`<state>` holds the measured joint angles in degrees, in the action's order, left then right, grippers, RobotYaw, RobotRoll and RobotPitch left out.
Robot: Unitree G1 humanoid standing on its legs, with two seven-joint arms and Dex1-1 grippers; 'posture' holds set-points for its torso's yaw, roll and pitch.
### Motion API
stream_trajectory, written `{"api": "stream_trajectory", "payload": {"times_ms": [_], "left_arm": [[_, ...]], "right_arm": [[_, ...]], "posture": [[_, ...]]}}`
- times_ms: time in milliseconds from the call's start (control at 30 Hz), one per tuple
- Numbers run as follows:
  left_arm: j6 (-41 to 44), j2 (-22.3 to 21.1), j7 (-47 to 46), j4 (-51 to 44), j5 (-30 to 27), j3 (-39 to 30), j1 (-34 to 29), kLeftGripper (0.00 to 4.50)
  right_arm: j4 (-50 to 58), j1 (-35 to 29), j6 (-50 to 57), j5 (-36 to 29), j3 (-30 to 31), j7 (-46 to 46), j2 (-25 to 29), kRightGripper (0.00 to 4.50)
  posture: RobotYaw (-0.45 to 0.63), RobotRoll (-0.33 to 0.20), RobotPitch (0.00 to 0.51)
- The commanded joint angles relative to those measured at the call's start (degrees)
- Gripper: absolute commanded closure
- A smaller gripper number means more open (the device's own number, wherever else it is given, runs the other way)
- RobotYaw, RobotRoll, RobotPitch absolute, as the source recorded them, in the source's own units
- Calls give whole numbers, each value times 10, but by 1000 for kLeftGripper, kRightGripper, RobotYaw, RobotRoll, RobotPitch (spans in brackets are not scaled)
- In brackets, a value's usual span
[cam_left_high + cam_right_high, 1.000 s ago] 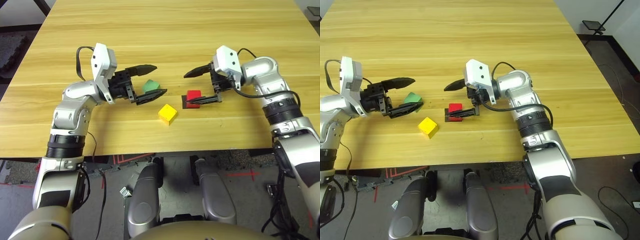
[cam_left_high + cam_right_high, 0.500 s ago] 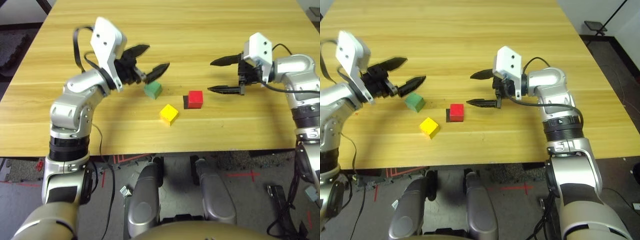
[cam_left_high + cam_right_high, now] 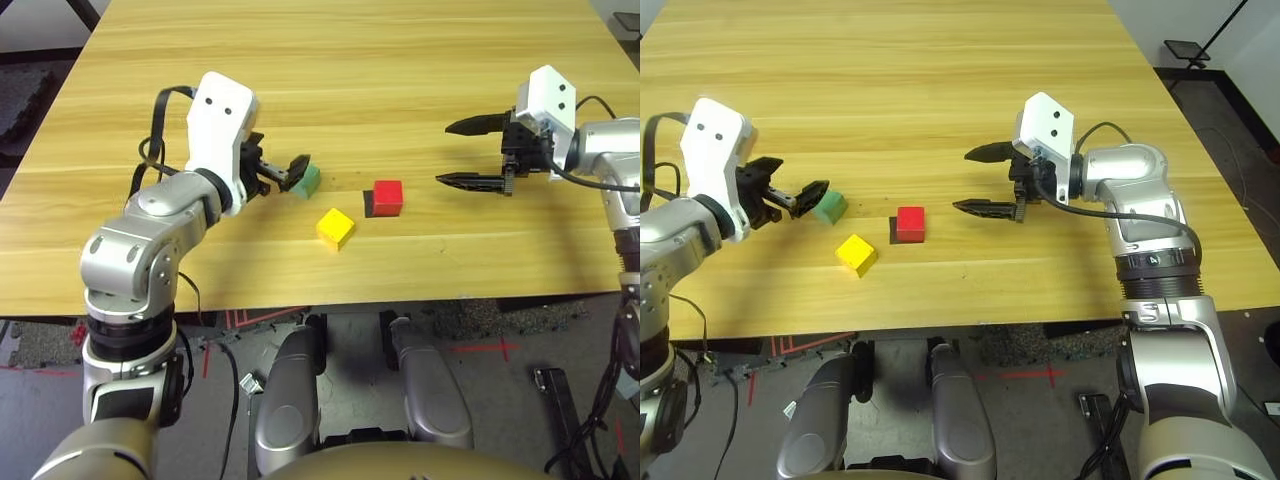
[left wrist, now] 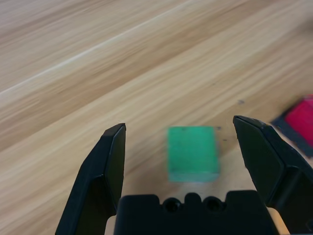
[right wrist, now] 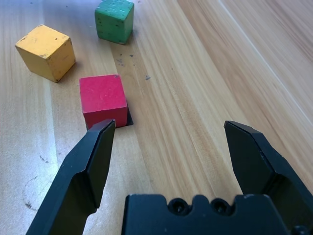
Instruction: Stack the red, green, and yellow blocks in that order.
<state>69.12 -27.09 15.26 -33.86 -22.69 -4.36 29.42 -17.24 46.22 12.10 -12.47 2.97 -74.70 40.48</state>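
All three blocks sit apart on the bench [image 3: 420, 60]. The red block [image 3: 388, 197] rests on a black patch [image 5: 128, 119], the yellow block [image 3: 336, 227] nearer the robot. The left gripper [image 4: 178, 142], fingers spread, faces the green block [image 4: 191, 153]. The right gripper [image 3: 470, 153], fingers wide apart and empty, hangs beside the red.

The two head views are looking forward and down from above the near edge of the bench [image 3: 420, 60], side by side, both taking in much of the bench top and both arms. The left wrist camera is sitting close and low behind the left claw [image 4: 178, 147], facing the green block [image 4: 192, 153] between its wide-apart fingers. The right wrist camera is peering leftward past the right claw [image 5: 171, 147], sharing the red block [image 5: 103, 100], the yellow block [image 5: 46, 52] and the green one with the head views.
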Motion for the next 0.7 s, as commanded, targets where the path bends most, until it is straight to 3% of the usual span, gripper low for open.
{"api": "stream_trajectory", "payload": {"times_ms": [33,700], "left_arm": [[2,12,-6,-9,2,18,-15,0],[-85,1,9,71,46,72,-50,0]], "right_arm": [[6,-6,2,-6,-3,2,3,13],[20,-15,7,-11,-1,11,-2,13]], "posture": [[342,97,285],[318,89,297]]}}
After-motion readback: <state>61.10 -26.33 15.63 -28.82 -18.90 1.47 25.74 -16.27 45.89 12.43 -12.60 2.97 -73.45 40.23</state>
